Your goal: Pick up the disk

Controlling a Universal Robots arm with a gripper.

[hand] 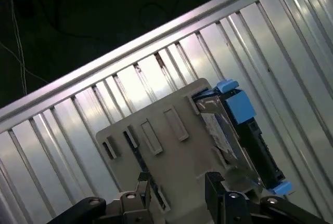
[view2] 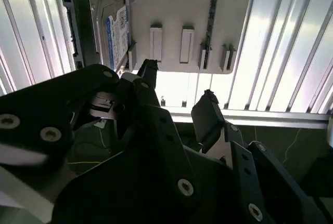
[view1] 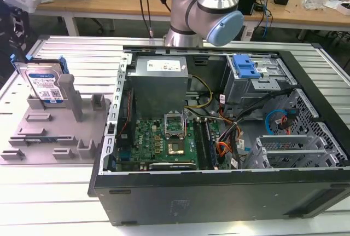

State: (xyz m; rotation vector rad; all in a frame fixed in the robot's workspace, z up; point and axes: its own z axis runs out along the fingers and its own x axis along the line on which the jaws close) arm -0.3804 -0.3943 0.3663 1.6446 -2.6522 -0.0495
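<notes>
One disk (view1: 46,85) upright in fixture (view1: 38,137) (tool (view2: 178,82) spread).

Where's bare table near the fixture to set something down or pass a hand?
Bare ribbed table lies on the near side of the grey fixture, at the exterior view's left of the computer case, and behind the fixture. Crowded: the disk stands among the fixture's posts, and the case is packed.

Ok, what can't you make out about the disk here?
- Exterior view: lower edge of the disk, hidden behind posts of the grey fixture.
- Second wrist view: one end of it, covered by the body of the gripper.
- First wrist view: part of its labelled face, behind a fixture post.
</notes>
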